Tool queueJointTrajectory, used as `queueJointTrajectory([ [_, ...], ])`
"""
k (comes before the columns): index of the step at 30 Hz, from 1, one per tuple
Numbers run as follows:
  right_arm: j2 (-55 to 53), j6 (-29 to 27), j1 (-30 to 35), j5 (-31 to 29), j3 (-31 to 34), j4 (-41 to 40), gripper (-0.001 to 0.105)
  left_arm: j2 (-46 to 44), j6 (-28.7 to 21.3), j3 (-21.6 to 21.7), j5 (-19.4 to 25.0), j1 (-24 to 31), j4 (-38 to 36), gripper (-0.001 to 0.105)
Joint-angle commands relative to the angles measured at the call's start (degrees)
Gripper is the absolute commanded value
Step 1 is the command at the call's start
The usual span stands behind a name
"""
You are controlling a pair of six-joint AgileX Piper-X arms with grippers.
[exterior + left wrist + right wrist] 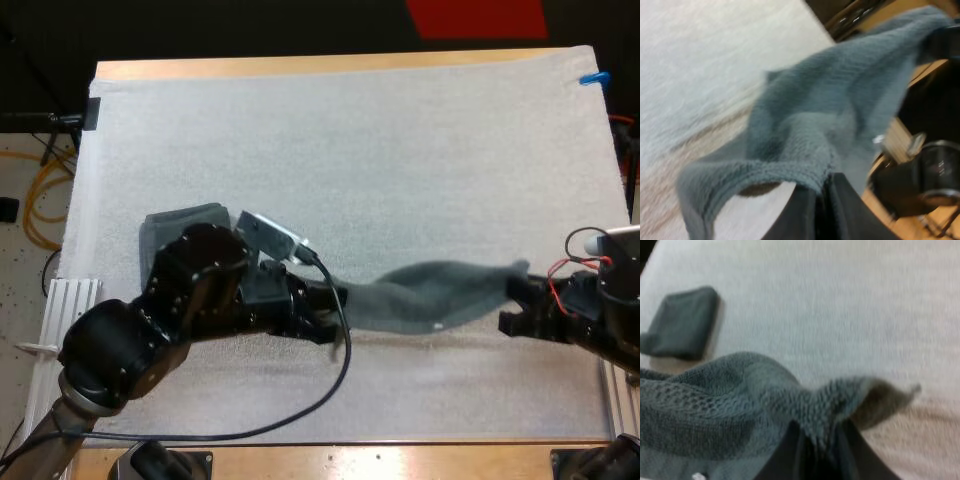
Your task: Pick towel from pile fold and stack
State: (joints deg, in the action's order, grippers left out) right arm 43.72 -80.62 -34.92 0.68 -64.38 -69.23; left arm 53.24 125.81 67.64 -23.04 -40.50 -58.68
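Towel (pixel 440 290) edge in right end effector (pixel 513 302)

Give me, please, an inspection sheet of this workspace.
Surface: white mat, flat, on the wooden table.
Job's things: one towel stretched between the two claws, sagging in the middle; one folded towel lying on the mat, beside the left arm.
Clutter: nothing seen.
Grippers: left claw shut on one end of the towel; right claw shut on the other end.
Cables: yellow cable on the floor, left of the table.
Surroundings: nothing seen that matters.
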Motion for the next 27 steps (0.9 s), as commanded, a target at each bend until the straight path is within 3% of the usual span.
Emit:
queueJointTrajectory([
  [1, -0.3, -0.2, 0.0, 2.0, -0.7, -2.8, 0.0, -0.5, 0.4, 0.2, 2.4, -1.3, -1.0, 0.0],
  [6, -0.3, 3.3, 0.0, 10.5, -0.7, -10.8, 0.0, -0.5, 2.8, 0.2, 6.5, -6.6, -3.4, 0.0],
  [10, 1.0, 3.3, 0.0, 7.0, 0.1, -11.5, 0.0, -0.5, 2.9, -2.9, 14.2, -8.0, -3.4, 0.0],
  [12, 2.2, 2.8, 0.0, 1.8, 2.4, -8.0, 0.0, -0.3, 2.9, -5.9, 17.8, -7.2, -1.4, 0.0],
  [14, 4.2, 2.0, 0.1, -2.7, 6.4, -1.5, 0.0, 0.5, 2.9, -9.5, 18.2, -5.3, 2.9, 0.0],
  [21, 16.7, 2.5, 0.1, -5.1, 16.6, 26.8, 0.0, 7.0, 0.0, -19.0, 18.1, 4.5, 22.4, 0.0],
  [27, 28.6, 2.5, 1.2, -8.6, 17.2, 41.2, 0.0, 17.3, -4.7, -20.1, 11.6, 12.9, 37.0, 0.0],
])
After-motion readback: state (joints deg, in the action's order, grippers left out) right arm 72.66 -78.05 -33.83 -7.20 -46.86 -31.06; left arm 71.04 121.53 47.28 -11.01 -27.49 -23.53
